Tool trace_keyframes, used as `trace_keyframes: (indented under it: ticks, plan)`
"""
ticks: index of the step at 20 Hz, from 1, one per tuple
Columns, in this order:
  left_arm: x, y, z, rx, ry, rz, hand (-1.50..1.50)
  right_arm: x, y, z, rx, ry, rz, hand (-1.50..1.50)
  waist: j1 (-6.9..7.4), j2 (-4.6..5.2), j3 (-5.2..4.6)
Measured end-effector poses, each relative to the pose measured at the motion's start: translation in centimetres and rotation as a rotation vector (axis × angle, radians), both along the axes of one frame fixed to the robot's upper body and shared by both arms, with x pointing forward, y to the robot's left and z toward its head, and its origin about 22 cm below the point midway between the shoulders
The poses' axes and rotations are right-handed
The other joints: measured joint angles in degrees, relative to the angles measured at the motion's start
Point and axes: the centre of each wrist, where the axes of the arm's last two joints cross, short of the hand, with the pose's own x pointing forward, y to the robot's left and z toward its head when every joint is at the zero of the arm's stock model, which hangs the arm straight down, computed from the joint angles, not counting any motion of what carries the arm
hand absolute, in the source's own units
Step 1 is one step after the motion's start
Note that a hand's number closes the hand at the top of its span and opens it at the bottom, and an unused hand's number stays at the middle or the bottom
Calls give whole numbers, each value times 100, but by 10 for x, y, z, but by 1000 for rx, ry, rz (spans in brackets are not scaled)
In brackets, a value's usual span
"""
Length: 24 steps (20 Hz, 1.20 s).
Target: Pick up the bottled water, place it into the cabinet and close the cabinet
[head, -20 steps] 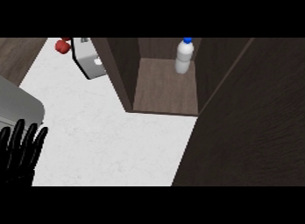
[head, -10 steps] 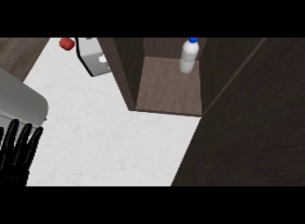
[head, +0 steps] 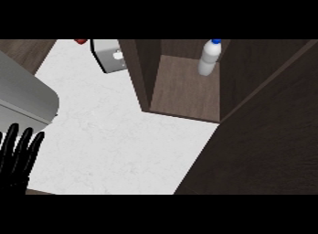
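Left hand (head: 12, 157) rests open at counter (head: 121, 137) edge; bottled water (head: 209, 57) inside cabinet (head: 185, 91)

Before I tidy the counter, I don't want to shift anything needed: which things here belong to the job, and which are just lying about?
Job:
- bottled water, standing in the cabinet
- cabinet, open
- cabinet door
- left hand, resting open at lower left

Lying about:
- grey box
- red item, mostly cut off
- grey appliance

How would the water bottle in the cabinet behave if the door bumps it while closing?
The bottled water stands upright, tall and narrow, so it would probably tip rather than slide. Its round body suggests it could then roll on the cabinet floor. It sits far back, so the door may not reach it.
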Motion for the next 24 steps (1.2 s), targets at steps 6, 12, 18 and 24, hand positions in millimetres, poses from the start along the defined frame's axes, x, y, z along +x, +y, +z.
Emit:
trace_keyframes:
  ticks: [6, 12, 18, 24]
  plan:
    - [1, 3, 1, 3, -1, -16, -150, 4, 2, -11, 61, 162, 57, 150, 7, -5, 3]
    - [-1, 9, 0, 7, 5, 8, -150, 9, -8, -16, 141, 223, -85, 150, -188, -62, 10]
    - [-2, 11, -1, 1, 6, 11, -150, 34, -26, -24, 214, 256, -314, 150, -228, -32, 26]
    - [-2, 12, 0, -2, 9, -8, -150, 86, -12, -29, 271, 327, -541, 150, -94, -36, 44]
